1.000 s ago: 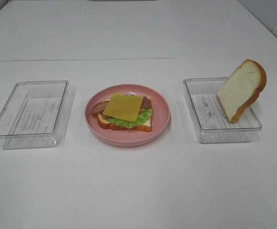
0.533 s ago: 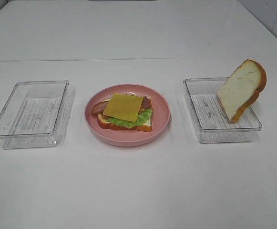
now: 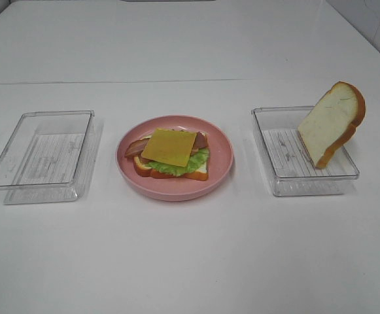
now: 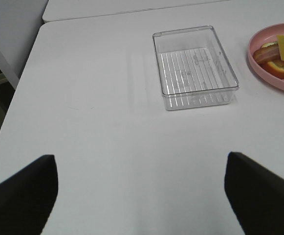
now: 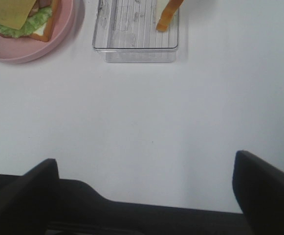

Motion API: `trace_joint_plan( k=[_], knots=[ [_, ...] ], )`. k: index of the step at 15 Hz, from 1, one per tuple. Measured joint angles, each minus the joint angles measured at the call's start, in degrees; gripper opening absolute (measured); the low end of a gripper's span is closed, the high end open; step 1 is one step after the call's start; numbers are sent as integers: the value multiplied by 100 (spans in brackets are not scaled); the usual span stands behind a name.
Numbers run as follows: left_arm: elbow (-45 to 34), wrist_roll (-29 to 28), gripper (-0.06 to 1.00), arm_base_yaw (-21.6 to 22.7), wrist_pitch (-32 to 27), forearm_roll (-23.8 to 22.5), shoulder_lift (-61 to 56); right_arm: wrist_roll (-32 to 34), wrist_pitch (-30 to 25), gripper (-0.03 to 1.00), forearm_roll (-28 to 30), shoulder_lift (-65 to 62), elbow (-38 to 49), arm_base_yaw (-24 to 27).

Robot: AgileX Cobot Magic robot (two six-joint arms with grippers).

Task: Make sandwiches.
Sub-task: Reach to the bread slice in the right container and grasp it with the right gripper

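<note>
Only my right gripper has moved: both my left gripper (image 4: 141, 196) and right gripper (image 5: 145, 196) stay spread, empty, well short of the sandwiches (image 3: 171, 154).

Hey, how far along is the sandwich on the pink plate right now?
Done: bottom bread slice, lettuce, bacon and cheese are stacked on the pink plate. In hand: nothing; the left tool and right tool are open, back from the food. Left: the top bread slice leans in the right tray; it goes on the cheese.
</note>
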State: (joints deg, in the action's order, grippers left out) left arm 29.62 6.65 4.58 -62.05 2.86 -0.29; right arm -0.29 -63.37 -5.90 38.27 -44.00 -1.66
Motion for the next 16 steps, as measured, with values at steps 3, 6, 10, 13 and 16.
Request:
trace_joint_plan(
  k=[3, 6, 10, 13, 16],
  knots=[
    [0, 0, 85, 0, 0, 0, 0, 29, 80, 92, 0, 1902, -1123, 0],
    [0, 0, 85, 0, 0, 0, 0, 0, 264, 92, 0, 4068, -2532, 0],
    [0, 0, 85, 0, 6, 0, 0, -327, -298, 92, -229, 6005, -4188, 80],
    [0, 0, 85, 0, 6, 0, 0, -636, -527, 92, -498, 6778, -4933, 470],
    [0, 0, 85, 0, 6, 0, 0, -894, -561, 92, -642, 7208, -5231, 785]
  ],
)
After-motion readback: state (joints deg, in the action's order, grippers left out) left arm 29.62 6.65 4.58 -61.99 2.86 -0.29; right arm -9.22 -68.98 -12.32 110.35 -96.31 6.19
